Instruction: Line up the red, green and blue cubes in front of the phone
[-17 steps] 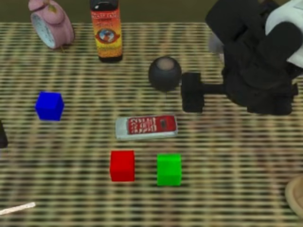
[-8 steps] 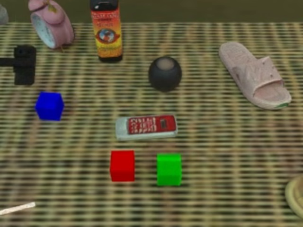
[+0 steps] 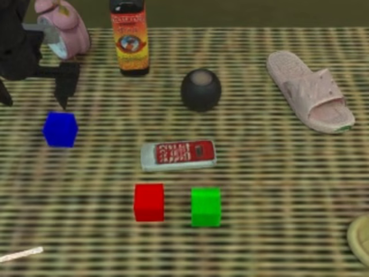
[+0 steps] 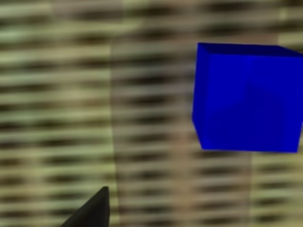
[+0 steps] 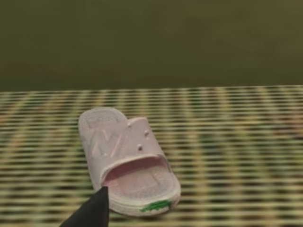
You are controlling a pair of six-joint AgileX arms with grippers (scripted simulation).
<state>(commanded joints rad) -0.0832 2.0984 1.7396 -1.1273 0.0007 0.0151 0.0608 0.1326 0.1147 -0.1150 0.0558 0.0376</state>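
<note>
The phone (image 3: pixel 179 154) lies flat at the middle of the woven mat. Nearer the front edge, the red cube (image 3: pixel 149 202) and the green cube (image 3: pixel 206 206) sit side by side a short gap apart. The blue cube (image 3: pixel 60 128) rests alone at the left and fills one side of the left wrist view (image 4: pixel 246 99). My left gripper (image 3: pixel 34 89) hovers open just behind it, one fingertip (image 4: pixel 94 210) showing, nothing between the fingers. My right gripper (image 5: pixel 135 220) is out of the top view, open and empty, with one fingertip (image 5: pixel 94 210) showing.
A pink alarm clock (image 3: pixel 60 29) and a dark bottle (image 3: pixel 130 37) stand at the back left. A dark round object (image 3: pixel 200 89) sits behind the phone. A pink slipper (image 3: pixel 311 92) lies at the back right. A white stick (image 3: pixel 20 254) and a tan object (image 3: pixel 360 239) sit near the front corners.
The right arm withdrew out of the top view, uncovering the slipper. The left arm came in from the left and moved right, towards the blue cube. The cubes and the phone have stayed put.
</note>
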